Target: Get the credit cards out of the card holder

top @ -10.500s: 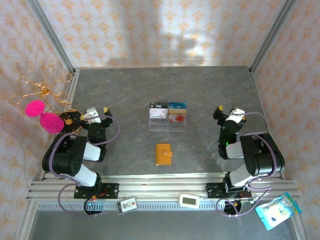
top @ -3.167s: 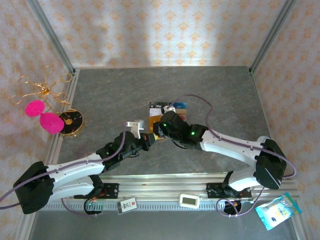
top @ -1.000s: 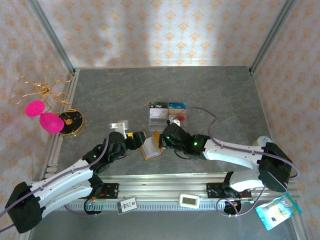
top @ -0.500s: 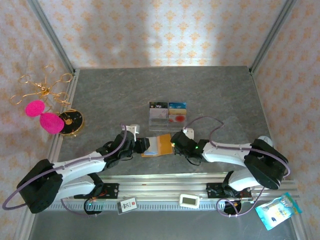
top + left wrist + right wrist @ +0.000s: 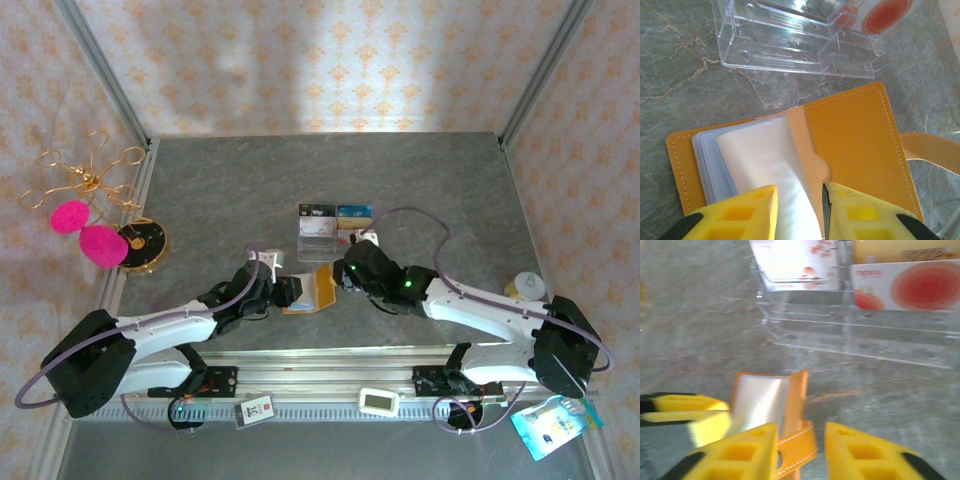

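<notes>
The orange card holder (image 5: 322,287) lies open on the table between my two grippers. In the left wrist view the card holder (image 5: 855,135) shows pale, glare-white inner sleeves and a tan flap. My left gripper (image 5: 800,192) is closing on those sleeves from the holder's left side, as the top view of the left gripper (image 5: 292,290) also shows. My right gripper (image 5: 800,432) stands open just above the snap tab (image 5: 797,445), which rests against its left finger. The right cover (image 5: 801,390) stands up on edge. The credit cards are hidden inside the sleeves.
A clear acrylic tray (image 5: 335,250) holding printed cards stands just beyond the holder, close to both wrists. A gold wire ornament with pink pompoms (image 5: 85,215) and a dark disc (image 5: 140,243) sit at the left. A pale round object (image 5: 525,285) lies at the right.
The holder came down from a tilted hold to lie open on the table. My left gripper closed in on the inner sleeves. My right gripper opened and let go of the cover.
</notes>
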You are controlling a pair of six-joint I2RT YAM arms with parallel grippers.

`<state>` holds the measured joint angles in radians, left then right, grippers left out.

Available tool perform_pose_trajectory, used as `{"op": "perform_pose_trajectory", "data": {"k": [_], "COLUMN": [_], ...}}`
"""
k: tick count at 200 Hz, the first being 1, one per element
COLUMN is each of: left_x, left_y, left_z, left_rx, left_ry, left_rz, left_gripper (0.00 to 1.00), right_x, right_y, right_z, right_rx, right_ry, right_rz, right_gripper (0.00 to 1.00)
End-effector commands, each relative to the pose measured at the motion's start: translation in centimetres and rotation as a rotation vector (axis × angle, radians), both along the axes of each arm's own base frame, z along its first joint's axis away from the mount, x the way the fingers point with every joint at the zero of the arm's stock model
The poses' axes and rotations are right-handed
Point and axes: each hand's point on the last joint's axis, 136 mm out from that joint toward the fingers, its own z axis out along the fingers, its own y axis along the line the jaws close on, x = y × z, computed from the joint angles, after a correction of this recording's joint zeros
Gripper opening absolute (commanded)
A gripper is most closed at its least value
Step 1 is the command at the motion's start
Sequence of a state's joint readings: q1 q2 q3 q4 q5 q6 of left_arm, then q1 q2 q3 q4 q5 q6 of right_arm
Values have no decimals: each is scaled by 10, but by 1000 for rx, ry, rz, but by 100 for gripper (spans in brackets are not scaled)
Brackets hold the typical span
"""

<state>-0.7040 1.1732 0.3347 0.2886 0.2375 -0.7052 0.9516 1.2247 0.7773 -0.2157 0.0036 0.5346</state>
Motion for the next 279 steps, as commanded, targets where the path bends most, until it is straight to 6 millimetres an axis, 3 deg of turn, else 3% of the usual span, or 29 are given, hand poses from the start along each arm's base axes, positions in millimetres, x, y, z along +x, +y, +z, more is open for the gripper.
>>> {"op": "perform_pose_trajectory", "data": {"k": [1, 25, 52, 84, 106, 126, 142, 182, 199, 234, 279], "left_x": [11, 12, 13, 13, 13, 14, 14, 14, 16, 21, 20], "left_y": [-15, -16, -19, -4, 14, 32, 43, 46, 60, 73, 61], "left_z": [20, 22, 23, 15, 7, -3, -9, -21, -29, -35, -50], "left_rx": [-54, -47, -56, -9, 12, 35, 48, 79, 121, 175, 152], "left_ry": [-43, -50, -44, -30, -20, 4, 15, 47, 63, 73, 124], "left_rz": [-29, -36, -46, 2, 59, 117, 150, 159, 218, 266, 222], "left_gripper": [27, 27, 27, 27, 37, 40, 40, 45, 34, 25, 19], "right_x": [-7, -13, -14, -9, -12, -12, -13, -12, -11, -12, -12], "right_y": [37, 61, 68, 33, 12, -2, -5, -4, -4, -5, -2], "right_z": [20, 1, -30, -82, -114, -135, -140, -141, -139, -138, -131], "right_rx": [107, 144, 121, -6, -82, -130, -137, -130, -125, -121, -97], "right_ry": [2, 92, 156, 222, 247, 266, 268, 265, 256, 255, 240], "right_rz": [159, 231, 238, 108, 57, 18, 11, 16, 18, 15, 28], "right_gripper": [17, 13, 11, 8, 6, 4, 4, 5, 5, 5, 6]}}
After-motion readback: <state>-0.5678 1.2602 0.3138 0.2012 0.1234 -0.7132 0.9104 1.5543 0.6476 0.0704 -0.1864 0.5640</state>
